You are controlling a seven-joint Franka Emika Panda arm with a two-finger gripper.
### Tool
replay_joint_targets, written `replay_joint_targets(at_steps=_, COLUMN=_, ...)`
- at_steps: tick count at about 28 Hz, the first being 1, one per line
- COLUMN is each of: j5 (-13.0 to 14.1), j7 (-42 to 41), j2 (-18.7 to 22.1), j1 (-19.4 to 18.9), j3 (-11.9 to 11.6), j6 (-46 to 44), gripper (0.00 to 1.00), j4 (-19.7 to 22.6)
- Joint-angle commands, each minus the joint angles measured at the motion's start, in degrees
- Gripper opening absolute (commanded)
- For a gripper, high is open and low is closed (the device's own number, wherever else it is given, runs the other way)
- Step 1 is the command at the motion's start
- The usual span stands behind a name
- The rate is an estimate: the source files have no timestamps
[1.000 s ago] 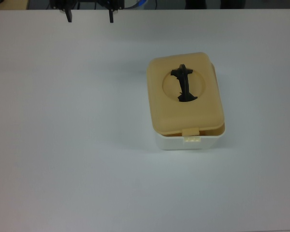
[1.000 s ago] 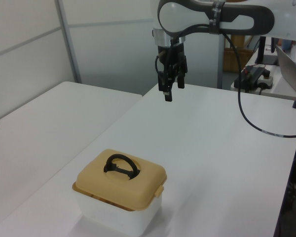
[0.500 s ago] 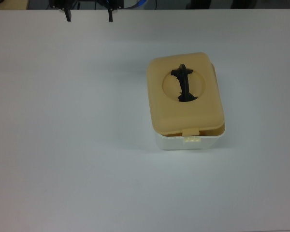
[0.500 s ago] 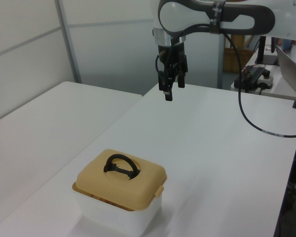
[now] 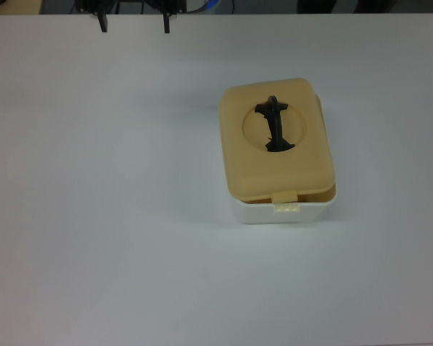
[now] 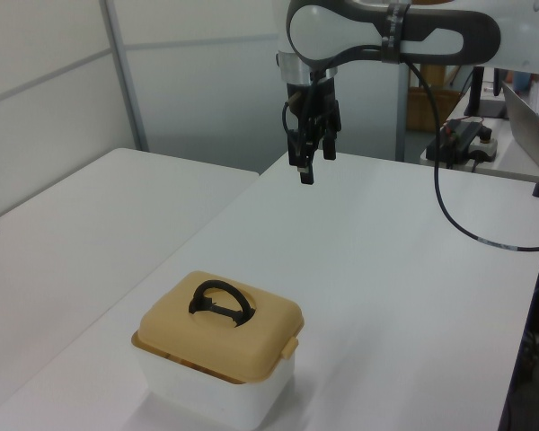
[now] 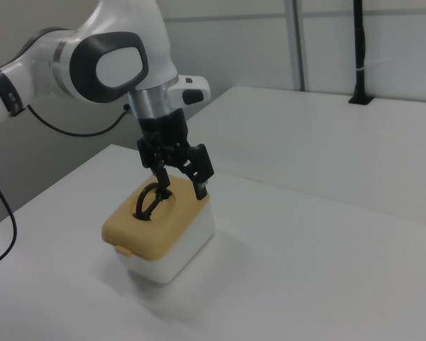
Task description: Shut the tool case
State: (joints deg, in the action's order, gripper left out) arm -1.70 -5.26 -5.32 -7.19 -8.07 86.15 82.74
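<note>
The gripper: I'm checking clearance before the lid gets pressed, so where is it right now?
In the left view the gripper hangs open above the table's far end, well apart from the tool case near the bottom left.

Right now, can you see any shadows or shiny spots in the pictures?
Top view: soft, even light, a faint shadow beside the tool case and no glare on the table. Left view: a pale shadow by the case's base. Right view: a soft shadow around the case; the gripper looks sharp.
</note>
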Motion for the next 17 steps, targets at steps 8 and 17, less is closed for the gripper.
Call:
replay_joint_targets(at_steps=8, j5=-0.67, j7=0.43, j2=0.84, j1=-0.98, j3=0.07, j6=-0.37, gripper=1.0, j4=0.31)
replay_joint_targets(at_steps=17, j5=-0.41, j7=0.34, j2=0.4, j1=-0.9, j3=0.25, j6=-0.28, gripper=1.0, j4=0.31)
